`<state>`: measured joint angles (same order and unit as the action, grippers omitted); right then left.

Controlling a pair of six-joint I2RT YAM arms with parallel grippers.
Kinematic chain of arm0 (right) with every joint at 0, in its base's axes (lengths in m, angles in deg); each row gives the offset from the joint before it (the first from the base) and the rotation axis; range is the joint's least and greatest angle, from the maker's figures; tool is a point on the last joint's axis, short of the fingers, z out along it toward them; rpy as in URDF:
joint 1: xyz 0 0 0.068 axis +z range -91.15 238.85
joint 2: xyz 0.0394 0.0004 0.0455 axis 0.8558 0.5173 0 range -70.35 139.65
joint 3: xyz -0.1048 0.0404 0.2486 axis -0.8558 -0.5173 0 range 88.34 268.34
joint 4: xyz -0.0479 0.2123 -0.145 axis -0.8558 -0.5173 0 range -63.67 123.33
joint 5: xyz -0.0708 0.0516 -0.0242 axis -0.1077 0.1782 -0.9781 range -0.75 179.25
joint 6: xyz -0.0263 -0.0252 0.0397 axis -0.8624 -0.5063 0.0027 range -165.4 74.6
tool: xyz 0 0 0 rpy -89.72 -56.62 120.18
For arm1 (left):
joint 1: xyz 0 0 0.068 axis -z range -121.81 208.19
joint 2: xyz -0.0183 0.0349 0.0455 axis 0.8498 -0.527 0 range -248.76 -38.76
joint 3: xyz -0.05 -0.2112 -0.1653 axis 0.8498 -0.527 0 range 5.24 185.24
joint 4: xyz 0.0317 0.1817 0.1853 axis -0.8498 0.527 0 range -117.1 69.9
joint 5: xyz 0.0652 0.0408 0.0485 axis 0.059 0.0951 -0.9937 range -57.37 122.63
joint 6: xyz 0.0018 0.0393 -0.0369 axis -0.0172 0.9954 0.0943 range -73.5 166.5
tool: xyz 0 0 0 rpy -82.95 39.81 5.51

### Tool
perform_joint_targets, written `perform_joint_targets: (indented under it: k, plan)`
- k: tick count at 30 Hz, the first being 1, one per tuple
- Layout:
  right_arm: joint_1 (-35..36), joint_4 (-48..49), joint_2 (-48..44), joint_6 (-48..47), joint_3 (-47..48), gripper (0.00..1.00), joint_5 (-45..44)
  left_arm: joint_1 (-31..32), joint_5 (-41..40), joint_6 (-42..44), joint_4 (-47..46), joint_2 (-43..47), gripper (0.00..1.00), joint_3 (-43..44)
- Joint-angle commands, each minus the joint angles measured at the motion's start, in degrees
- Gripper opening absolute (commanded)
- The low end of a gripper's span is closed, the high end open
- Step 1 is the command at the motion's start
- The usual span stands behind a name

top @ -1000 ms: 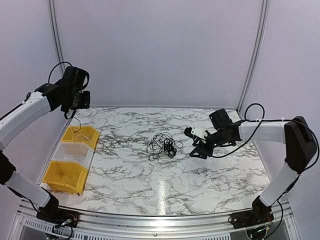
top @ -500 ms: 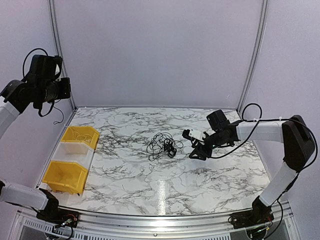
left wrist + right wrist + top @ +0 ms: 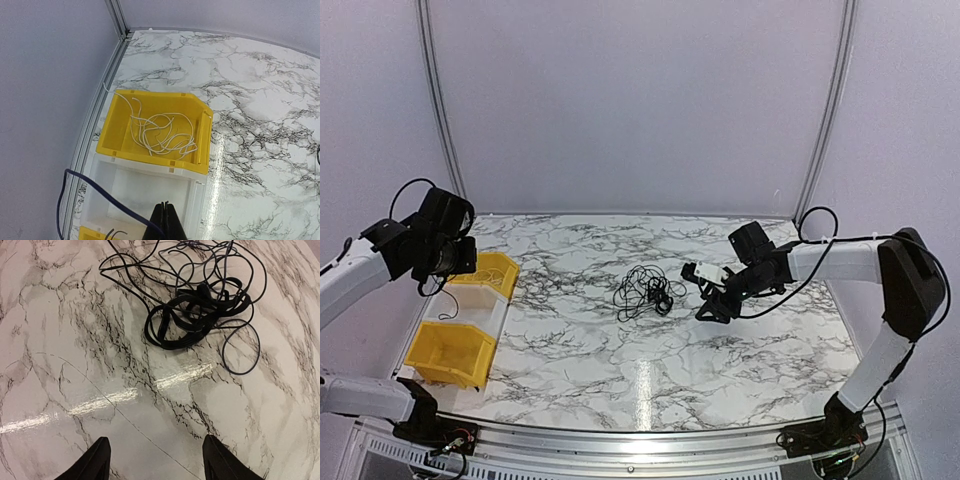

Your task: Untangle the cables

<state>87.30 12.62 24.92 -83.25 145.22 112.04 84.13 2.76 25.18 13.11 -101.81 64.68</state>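
Observation:
The cables (image 3: 645,290) lie as a small black wiry bunch in the middle of the marble table, and they also show in the right wrist view (image 3: 200,305). My right gripper (image 3: 710,303) is open and empty just right of the bunch, low over the table (image 3: 156,440), not touching it. My left gripper (image 3: 455,265) hovers over the bins at the left. In the left wrist view it (image 3: 167,205) is shut above the white bin, with a thin dark cable (image 3: 100,195) running from its fingers and hanging off to the left.
Three bins stand in a row at the left edge: a far yellow bin (image 3: 485,272) holding a white cable (image 3: 160,132), a white bin (image 3: 470,305) and a near yellow bin (image 3: 450,352). Frame posts stand at the back corners.
My left arm swung up and left, then came back down over the bins with the dark cable hanging from it. My right gripper crept slightly left toward the bunch.

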Motion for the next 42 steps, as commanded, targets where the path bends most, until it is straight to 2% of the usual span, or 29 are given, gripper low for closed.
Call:
perform_joint_targets:
  k: [1,9,16,26,31,36,42]
  plan:
    - [0.95,-0.93,0.89,-0.56,2.47,0.63,-0.02,-0.24,0.78,-4.11,-6.12,-1.24,0.0,-3.89]
    - [1.0,-1.02,0.67,-0.64,2.44,0.63,-0.14,-1.89,2.9,-5.67,-13.8,-4.53,0.0,-11.92]
    - [0.98,-1.25,0.93,-0.87,2.51,0.63,-0.19,-6.27,9.49,-5.83,-18.53,-8.62,0.0,-14.58]
    - [1.02,-1.61,1.11,-1.11,2.62,0.63,-1.18,-12.03,15.02,-0.35,-20.12,-16.9,0.0,-8.83]
    - [1.0,-1.68,0.73,-1.36,2.53,0.63,-2.33,-12.08,22.57,3.82,-22.17,-21.07,0.0,-5.19]
    - [1.0,-1.88,0.86,-1.49,2.53,0.63,-2.23,-12.05,27.95,4.5,-25.14,-19.56,0.0,-6.78]
    - [1.07,-2.05,1.45,-1.73,2.62,0.63,-2.13,-12.05,27.32,0.58,-25.26,-8.86,0.0,-15.15]
